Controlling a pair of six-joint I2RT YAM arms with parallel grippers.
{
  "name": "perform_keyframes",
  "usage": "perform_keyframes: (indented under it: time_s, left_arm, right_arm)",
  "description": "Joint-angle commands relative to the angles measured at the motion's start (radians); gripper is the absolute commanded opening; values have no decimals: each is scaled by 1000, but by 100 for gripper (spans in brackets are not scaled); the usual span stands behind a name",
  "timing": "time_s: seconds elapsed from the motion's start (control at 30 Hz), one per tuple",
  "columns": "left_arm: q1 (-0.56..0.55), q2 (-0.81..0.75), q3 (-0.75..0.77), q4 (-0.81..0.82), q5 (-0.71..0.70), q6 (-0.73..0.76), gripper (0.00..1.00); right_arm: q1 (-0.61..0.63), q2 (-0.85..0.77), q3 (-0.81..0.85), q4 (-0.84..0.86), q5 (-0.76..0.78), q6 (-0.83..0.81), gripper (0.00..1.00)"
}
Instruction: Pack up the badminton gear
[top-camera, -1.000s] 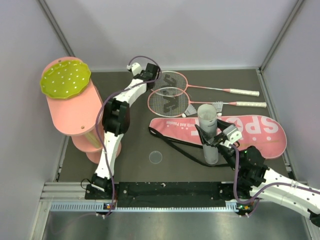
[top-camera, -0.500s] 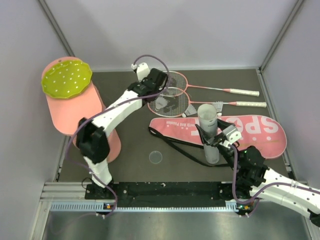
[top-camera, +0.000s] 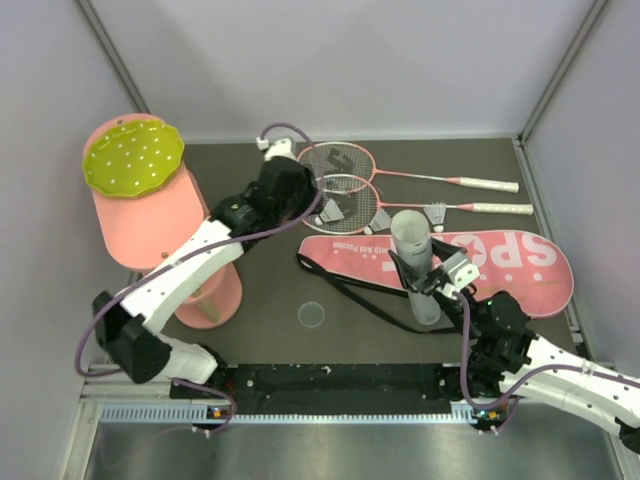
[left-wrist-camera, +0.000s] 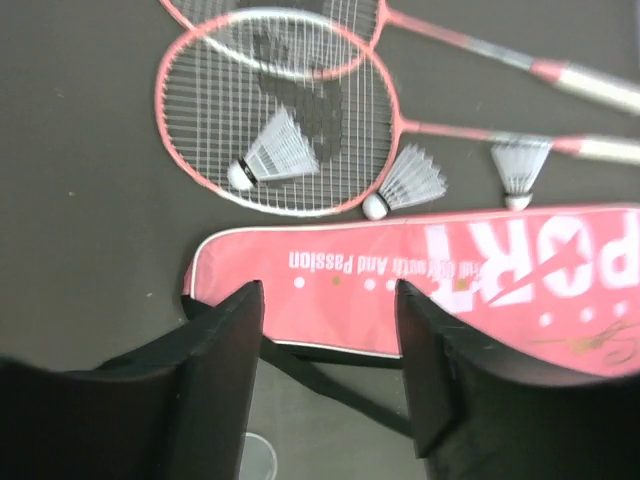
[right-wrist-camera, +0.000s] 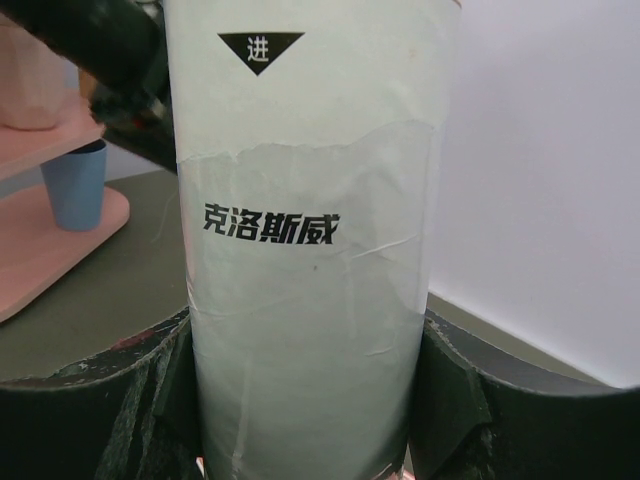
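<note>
Two pink rackets lie at the back, their heads (top-camera: 340, 160) (left-wrist-camera: 275, 120) side by side and their white handles (top-camera: 495, 186) pointing right. One shuttlecock (top-camera: 333, 210) (left-wrist-camera: 268, 157) rests on the nearer racket's strings. Two more (top-camera: 380, 218) (top-camera: 435, 212) lie by the shafts. The pink "SPORT" bag (top-camera: 500, 262) (left-wrist-camera: 400, 290) lies flat in front of them. My left gripper (top-camera: 305, 208) (left-wrist-camera: 328, 300) hovers open and empty over the bag's left end. My right gripper (top-camera: 432, 288) (right-wrist-camera: 310, 400) is shut on the upright white tube (top-camera: 415, 262) (right-wrist-camera: 310, 240).
A big pink cylinder stand topped by a yellow-green dotted disc (top-camera: 130, 156) fills the left side, with a blue cup (right-wrist-camera: 75, 185) on its lower shelf. A clear round lid (top-camera: 312, 314) lies on the mat. The bag's black strap (top-camera: 360, 295) trails toward the tube.
My left gripper has opened and drawn back from the far racket heads toward the bag's left end. A shuttlecock now lies on the nearer racket's strings. The right arm and tube have not moved.
</note>
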Motion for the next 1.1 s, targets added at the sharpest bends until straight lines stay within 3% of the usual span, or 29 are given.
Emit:
perform_keyframes:
  time_s: [0.0,0.13,0.2,0.37,0.47,0.67,0.8,1.0,1.07]
  left_arm:
    - [-105,184,78,-17,-89,67,72]
    - [-146,431,268,-113,-374,48,75]
    - [-142,509,377,-203,-440,-21,74]
    - [-116,738,622,-336,-458,-110,73]
    - [-105,819,691,-346,-419,-129,74]
    - [-103,879,682,-323,-378,-149,69]
    - [-105,905,672,-320,-389,-141,56]
    - [-111,955,662,-317,-435,-75,45]
    - [-113,967,661,-320,-453,-57,34]
  right_arm:
    - [-6,-38,20,-107,18,12,23]
    - [-7,-75,0,-98,37,9,24]
    - [-6,-84,-6,-94,52,5,24]
    - [-7,-89,-14,-84,49,5,24]
    - [-7,-90,-15,-80,43,5,24]
    - [-7,-110,-21,-78,38,8,24]
    - [-6,-107,-23,-74,38,8,24]
    - [-6,-104,-41,-43,49,6,24]
    - [-6,-104,-24,-77,35,9,23]
